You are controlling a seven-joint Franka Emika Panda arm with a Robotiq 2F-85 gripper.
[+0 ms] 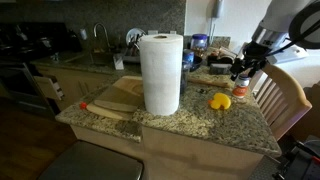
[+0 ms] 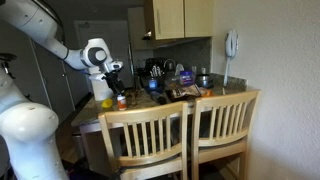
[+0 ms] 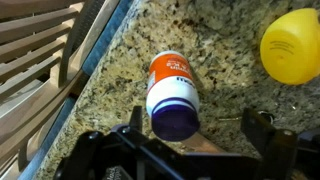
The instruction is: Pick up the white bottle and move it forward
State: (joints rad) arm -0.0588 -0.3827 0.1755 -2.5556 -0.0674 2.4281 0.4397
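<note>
As claw (image 3: pixel 197 137) gapes wide, white bottle (image 3: pixel 171 92) standing between jaws

The white bottle (image 3: pixel 172 92) stands on the granite counter (image 3: pixel 215 35) — cap toward the hand (image 3: pixel 195 132) — near a yellow object (image 3: pixel 292 45).

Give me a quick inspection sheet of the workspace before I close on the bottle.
Surface: speckled granite counter.
Job's things: white bottle, orange label, dark cap, under the gripper.
Clutter: yellow object beside the bottle; paper towel roll; cutting board.
Grippers: gripper open, fingers set wider than the bottle.
Cables: black cable along the robot arm.
Surroundings: wooden chairs against the counter edge; wall cabinets behind.
</note>
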